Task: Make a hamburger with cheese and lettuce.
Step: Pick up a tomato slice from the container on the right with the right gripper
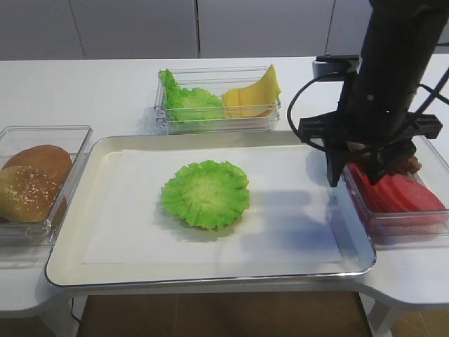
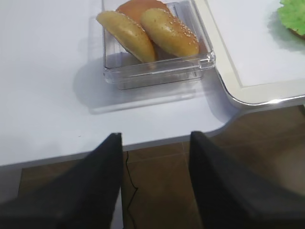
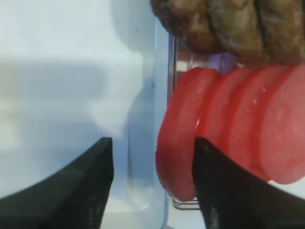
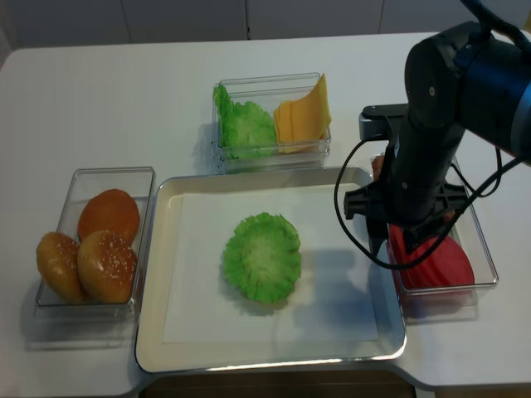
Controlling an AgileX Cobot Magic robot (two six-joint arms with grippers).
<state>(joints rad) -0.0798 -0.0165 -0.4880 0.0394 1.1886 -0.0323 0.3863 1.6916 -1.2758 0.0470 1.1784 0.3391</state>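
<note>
The hamburger (image 1: 205,194) is a flat, frilly green lettuce leaf over a barely showing bun base, in the middle of the white paper on the tray; it also shows in the realsense view (image 4: 261,256) and at the top right of the left wrist view (image 2: 293,16). The cheese (image 1: 252,95) slices and the bunched lettuce (image 1: 188,103) share a clear box behind the tray. My right gripper (image 1: 353,172) is open and empty, its fingers straddling the left wall of the tomato box (image 3: 159,95). My left gripper (image 2: 155,183) is open and empty, off the table's front edge.
Red tomato slices (image 3: 228,129) and brown patties (image 3: 224,24) fill the clear box right of the tray (image 1: 105,151). Sesame buns (image 1: 31,182) sit in a clear box on the left, also in the left wrist view (image 2: 147,31).
</note>
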